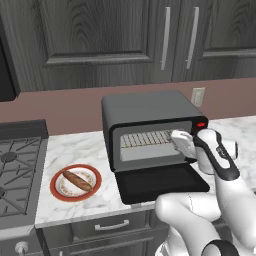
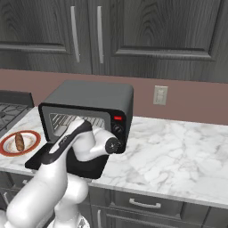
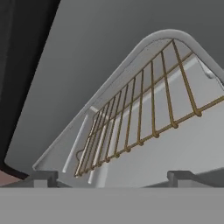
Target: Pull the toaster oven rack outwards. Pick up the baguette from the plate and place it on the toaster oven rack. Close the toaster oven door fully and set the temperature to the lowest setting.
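Observation:
The toaster oven (image 1: 150, 107) stands on the counter with its door (image 1: 160, 183) folded down flat. Inside the cavity lies the wire rack (image 1: 145, 138), not pulled out past the opening. My gripper (image 1: 176, 138) reaches into the right side of the cavity. In the hand view my gripper (image 3: 111, 178) is open, its fingertips (image 3: 43, 177) wide apart with nothing between them, and the rack (image 3: 144, 118) lies just ahead, slanting across. The baguette (image 1: 77, 180) rests on the red-rimmed plate (image 1: 58, 175) left of the oven; from the right I see the baguette (image 2: 19, 141) on the plate (image 2: 31, 143).
A gas stove (image 1: 15, 165) sits left of the plate. Marble counter (image 2: 178, 151) stretches right of the oven. Dark cabinets (image 1: 100, 35) hang above, and a wall outlet (image 1: 198, 96) sits behind the oven. The oven's knobs (image 2: 118, 130) are on its right front.

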Robot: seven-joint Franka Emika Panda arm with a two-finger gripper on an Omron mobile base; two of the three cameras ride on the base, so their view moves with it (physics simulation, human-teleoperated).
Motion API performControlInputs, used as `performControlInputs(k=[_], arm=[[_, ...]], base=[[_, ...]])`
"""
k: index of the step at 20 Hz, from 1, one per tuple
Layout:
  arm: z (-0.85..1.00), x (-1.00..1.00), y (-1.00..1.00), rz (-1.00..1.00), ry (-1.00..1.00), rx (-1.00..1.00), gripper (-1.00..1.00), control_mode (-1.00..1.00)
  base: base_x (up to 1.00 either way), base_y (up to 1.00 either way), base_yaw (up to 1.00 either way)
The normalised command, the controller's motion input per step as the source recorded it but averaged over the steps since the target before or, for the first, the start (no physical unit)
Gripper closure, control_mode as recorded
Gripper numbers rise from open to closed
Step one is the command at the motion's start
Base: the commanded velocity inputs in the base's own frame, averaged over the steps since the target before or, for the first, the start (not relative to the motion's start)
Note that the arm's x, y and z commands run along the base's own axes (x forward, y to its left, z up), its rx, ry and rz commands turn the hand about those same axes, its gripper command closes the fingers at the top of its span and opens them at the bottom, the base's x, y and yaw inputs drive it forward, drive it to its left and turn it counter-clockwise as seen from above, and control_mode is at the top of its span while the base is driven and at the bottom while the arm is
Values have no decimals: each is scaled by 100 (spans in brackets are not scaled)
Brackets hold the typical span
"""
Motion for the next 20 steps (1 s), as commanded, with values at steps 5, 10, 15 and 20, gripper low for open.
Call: performControlInputs(k=[5,10,15,20], arm=[[-31,24,22,-1,1,0,-100,-100],[-24,24,43,-2,1,-1,-100,-100],[-26,15,33,-3,1,-1,-100,-100],[-29,7,17,-2,0,0,-100,-100]], base=[[0,0,0],[0,0,0],[0,0,0],[0,0,0]])
